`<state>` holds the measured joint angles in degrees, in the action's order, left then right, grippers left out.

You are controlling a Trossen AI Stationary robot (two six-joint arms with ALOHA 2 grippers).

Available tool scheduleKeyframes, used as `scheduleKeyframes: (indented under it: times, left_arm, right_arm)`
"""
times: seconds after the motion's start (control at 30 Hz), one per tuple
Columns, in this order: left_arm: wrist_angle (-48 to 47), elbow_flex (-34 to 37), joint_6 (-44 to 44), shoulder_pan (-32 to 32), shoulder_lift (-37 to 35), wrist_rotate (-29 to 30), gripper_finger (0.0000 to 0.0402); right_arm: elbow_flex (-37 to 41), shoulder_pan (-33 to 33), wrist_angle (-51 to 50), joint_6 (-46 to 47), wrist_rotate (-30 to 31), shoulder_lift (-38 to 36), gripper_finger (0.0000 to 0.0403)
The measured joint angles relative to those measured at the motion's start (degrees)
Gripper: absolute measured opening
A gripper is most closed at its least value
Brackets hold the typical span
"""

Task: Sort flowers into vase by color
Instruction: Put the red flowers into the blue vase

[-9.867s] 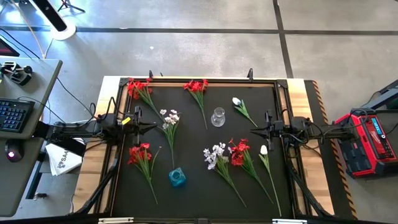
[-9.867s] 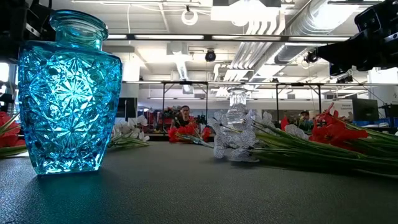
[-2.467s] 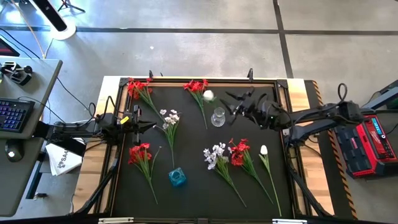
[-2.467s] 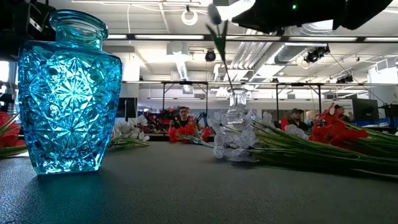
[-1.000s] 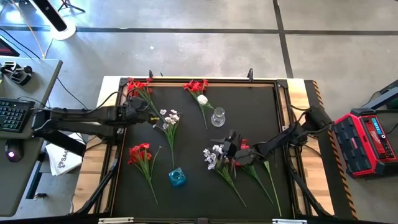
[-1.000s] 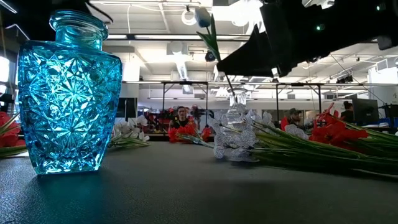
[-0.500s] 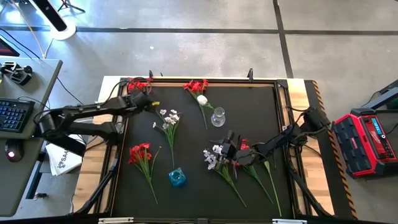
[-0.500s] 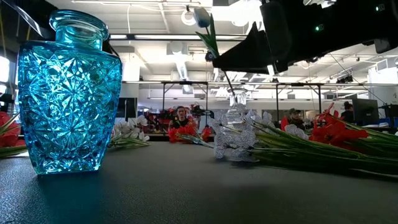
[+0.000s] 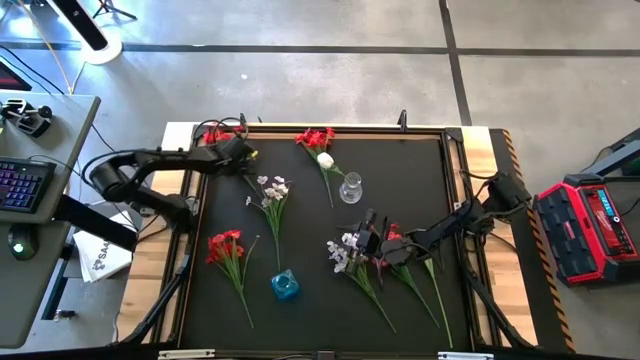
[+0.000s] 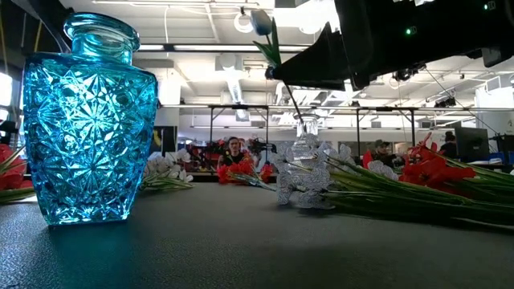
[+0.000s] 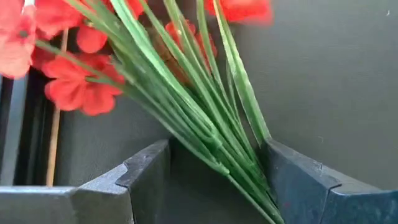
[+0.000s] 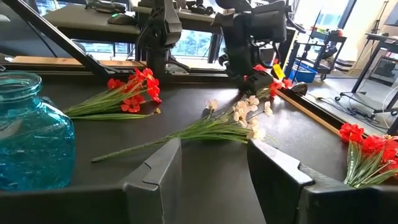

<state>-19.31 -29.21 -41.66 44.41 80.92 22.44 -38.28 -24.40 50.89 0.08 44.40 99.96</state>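
Note:
A red sprig point(image 9: 216, 134) lies at the table's far left corner. My left gripper point(image 9: 246, 156) is open, tipped down over its green stems point(image 11: 205, 118), one finger on either side; whether a finger touches them I cannot tell. The clear vase point(image 9: 350, 188) holds one white tulip point(image 9: 325, 160) by its stem. My right gripper point(image 9: 364, 230) hovers open, nothing between its fingers point(image 12: 158, 168), above the white bunch point(image 9: 345, 250) and a red sprig point(image 9: 386, 243) mid-table. The blue vase point(image 9: 285, 285) stands near the front edge.
More flowers lie flat on the black mat: a red sprig point(image 9: 316, 138) at the far edge, a white sprig point(image 9: 272, 190), a red sprig point(image 9: 225, 246) at the left, and a white tulip point(image 9: 424, 241) at the right. A raised frame point(image 9: 455, 150) rims the mat.
My left gripper has swung from beside the white sprig toward the table's far left corner, sinking and tipping down onto the red sprig's stems. A white tulip that lay near the far edge now stands in the clear vase; the other flowers and the vases lie as before.

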Motion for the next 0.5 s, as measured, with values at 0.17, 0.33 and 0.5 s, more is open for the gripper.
scheduleKeyframes:
  times: [0.17,0.33,0.5]
  left_arm:
    - [2.44,0.02,0.76,0.28,1.78,-0.31,0.0238]
    - [3.11,-0.2,1.72,1.02,1.27,-2.2,0.0205]
    - [3.08,-0.26,3.47,1.81,1.25,-5.31,0.0151]
  right_arm:
    - [0.0,0.0,0.3,0.07,0.0,0.0,0.0155]
    - [0.0,0.0,0.46,1.39,0.0,0.0,0.0155]
    - [0.0,0.01,0.63,2.48,0.02,0.0,0.0155]
